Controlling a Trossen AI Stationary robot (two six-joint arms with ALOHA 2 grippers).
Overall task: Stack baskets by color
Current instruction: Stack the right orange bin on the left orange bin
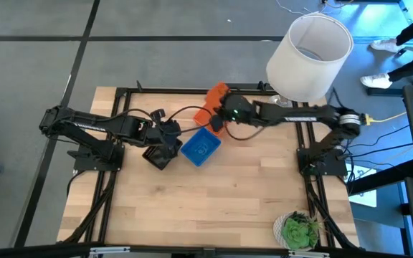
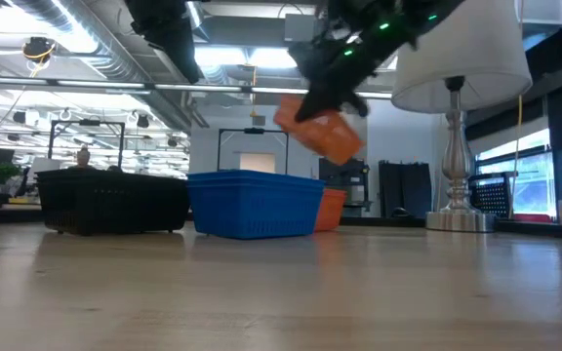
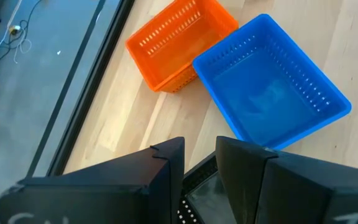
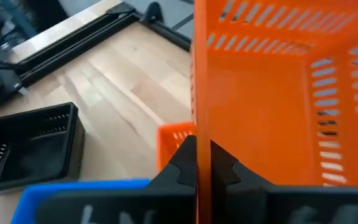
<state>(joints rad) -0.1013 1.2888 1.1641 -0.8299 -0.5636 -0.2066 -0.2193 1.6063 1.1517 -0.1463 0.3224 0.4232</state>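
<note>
My right gripper point(image 4: 202, 163) is shut on an orange basket point(image 2: 320, 132) that hangs tilted above the table's far middle. A second orange basket point(image 1: 205, 115) sits on the table below it, just behind the blue basket point(image 1: 201, 147). The black basket point(image 1: 158, 156) sits on the table left of the blue one. My left gripper point(image 3: 199, 165) hovers above the black basket with a narrow gap between its fingers and touches nothing. The left wrist view also shows the resting orange basket point(image 3: 179, 43) and the blue basket point(image 3: 272, 81). My right gripper pinches one side wall point(image 4: 201, 134) of the orange basket between its two fingers, one finger inside the basket and one outside. The fingers come slanting down from the table's right side. The basket is lifted clear of the table and tilted point(image 2: 335, 146).
A lamp with a large white shade point(image 1: 310, 54) stands at the far right corner, its metal foot point(image 2: 457, 219) on the table. A green plant point(image 1: 300, 229) sits at the near right corner. Black frame rails point(image 1: 192, 91) edge the table. A person's feet point(image 1: 382, 46) show beyond the far right.
</note>
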